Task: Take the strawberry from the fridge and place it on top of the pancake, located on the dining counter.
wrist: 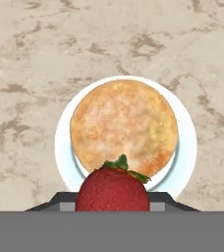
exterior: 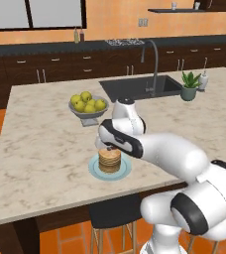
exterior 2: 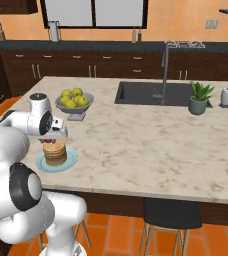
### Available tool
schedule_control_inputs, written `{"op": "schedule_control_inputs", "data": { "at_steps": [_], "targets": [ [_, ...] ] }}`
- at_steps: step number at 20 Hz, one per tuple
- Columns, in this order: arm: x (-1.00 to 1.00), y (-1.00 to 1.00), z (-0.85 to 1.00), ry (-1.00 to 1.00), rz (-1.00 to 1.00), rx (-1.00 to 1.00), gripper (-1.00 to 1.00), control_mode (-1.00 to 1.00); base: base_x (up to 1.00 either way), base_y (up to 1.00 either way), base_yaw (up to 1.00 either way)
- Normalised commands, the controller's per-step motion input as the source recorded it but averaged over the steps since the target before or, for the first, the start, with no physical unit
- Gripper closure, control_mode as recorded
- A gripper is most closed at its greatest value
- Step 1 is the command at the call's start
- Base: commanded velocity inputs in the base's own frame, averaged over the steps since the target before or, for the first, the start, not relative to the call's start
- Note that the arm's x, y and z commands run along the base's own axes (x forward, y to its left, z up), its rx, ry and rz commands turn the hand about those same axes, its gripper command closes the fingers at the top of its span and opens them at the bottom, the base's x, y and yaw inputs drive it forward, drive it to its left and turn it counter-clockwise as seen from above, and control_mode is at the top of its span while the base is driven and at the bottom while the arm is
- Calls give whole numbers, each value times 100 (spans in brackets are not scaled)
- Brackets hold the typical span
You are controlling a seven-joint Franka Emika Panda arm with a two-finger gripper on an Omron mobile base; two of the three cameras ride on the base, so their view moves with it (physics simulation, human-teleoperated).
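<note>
My gripper (wrist: 112, 203) is shut on the strawberry (wrist: 112, 189), a red berry with a green leafy cap. It hangs just above the pancake (wrist: 124, 125), a tan-brown stack on a light blue plate (wrist: 187, 147). In the left base view the gripper (exterior: 110, 147) hovers right over the pancake (exterior: 109, 160) near the front edge of the dining counter (exterior: 45, 149). The right base view shows a red speck of strawberry (exterior 2: 48, 142) under the hand, over the pancake (exterior 2: 55, 152). The fridge is out of view.
A grey bowl of yellow-green apples (exterior: 88, 105) stands just behind the plate. Farther back are the dark sink (exterior: 140, 87) with its faucet and a potted plant (exterior: 189, 85). Dark stools (exterior 2: 168, 212) sit under the counter's front edge.
</note>
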Motion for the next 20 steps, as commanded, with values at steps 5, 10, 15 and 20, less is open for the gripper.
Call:
{"op": "schedule_control_inputs", "data": {
  "at_steps": [5, 10, 15, 20],
  "targets": [
    [23, 0, -17, 0, 0, 0, 100, -100, 0, 0, 0],
    [16, 2, -26, 0, 0, 0, 100, -100, 0, 0, 0],
    [9, 5, -26, 0, 0, 0, 100, -100, 0, 0, 0],
    [0, 5, -21, 0, 0, 0, 100, -100, 0, 0, 0]
  ]
}}
